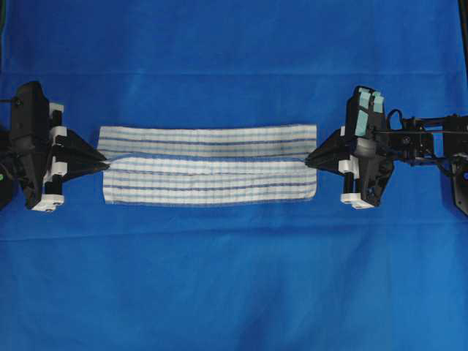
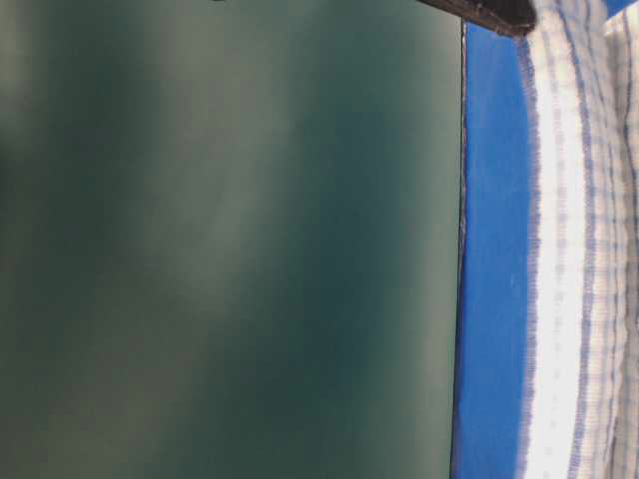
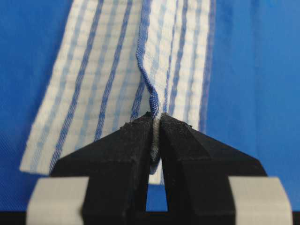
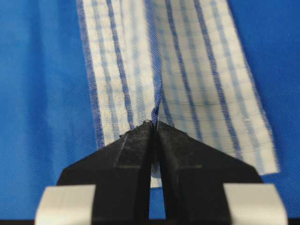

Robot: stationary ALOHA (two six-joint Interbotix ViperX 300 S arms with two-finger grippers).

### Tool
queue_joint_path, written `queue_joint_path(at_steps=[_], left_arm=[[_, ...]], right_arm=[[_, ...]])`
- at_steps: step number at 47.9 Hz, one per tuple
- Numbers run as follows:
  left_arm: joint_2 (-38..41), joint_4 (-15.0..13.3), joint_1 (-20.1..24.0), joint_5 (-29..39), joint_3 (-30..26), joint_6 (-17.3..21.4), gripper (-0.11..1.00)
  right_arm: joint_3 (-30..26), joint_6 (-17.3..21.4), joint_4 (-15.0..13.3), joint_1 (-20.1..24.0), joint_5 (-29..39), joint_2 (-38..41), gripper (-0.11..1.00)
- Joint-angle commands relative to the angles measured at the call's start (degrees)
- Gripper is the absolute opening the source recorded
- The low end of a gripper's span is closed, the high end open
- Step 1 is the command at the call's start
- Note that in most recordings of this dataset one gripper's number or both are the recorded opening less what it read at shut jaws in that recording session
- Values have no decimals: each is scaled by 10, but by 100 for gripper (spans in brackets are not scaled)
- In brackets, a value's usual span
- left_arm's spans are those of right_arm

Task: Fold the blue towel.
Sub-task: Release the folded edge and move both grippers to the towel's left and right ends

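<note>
Both grippers, left (image 1: 102,162) and right (image 1: 310,160), are pinching opposite ends of the towel (image 1: 208,164) on the sheet (image 1: 234,278), probably keeping its fold edge taut and straight

Light: bright, even, from above.
Shadows: faint, soft.
Glare: slight sheen on blue sheet (image 1: 234,292).
Blur: table-level view hazy, dull green; wrist views' near edges soft.

**Desk under a blue sheet**

A plain blue sheet (image 1: 234,292) covers the desk edge to edge. On it lies 1 striped blue towel (image 1: 208,186), folded into a long band running left to right near the middle.
</note>
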Motion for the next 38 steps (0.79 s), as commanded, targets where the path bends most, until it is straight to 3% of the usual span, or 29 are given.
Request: queue_joint_path(at_steps=[1, 24, 28, 35, 38], left_arm=[[0, 1, -4, -7, -2, -4, 3], [1, 0, -15, -41, 12, -27, 6], [1, 0, -22, -44, 11, -32, 20], [-2, 1, -30, -42, 9, -32, 59], [-4, 0, -30, -41, 6, -25, 72]], right_arm=[[-4, 2, 2, 1, 0, -8, 5], [-12, 5, 21, 3, 0, 22, 6], [-14, 5, 22, 6, 0, 22, 9], [-18, 4, 21, 8, 0, 17, 52], [-19, -2, 19, 7, 0, 11, 64]])
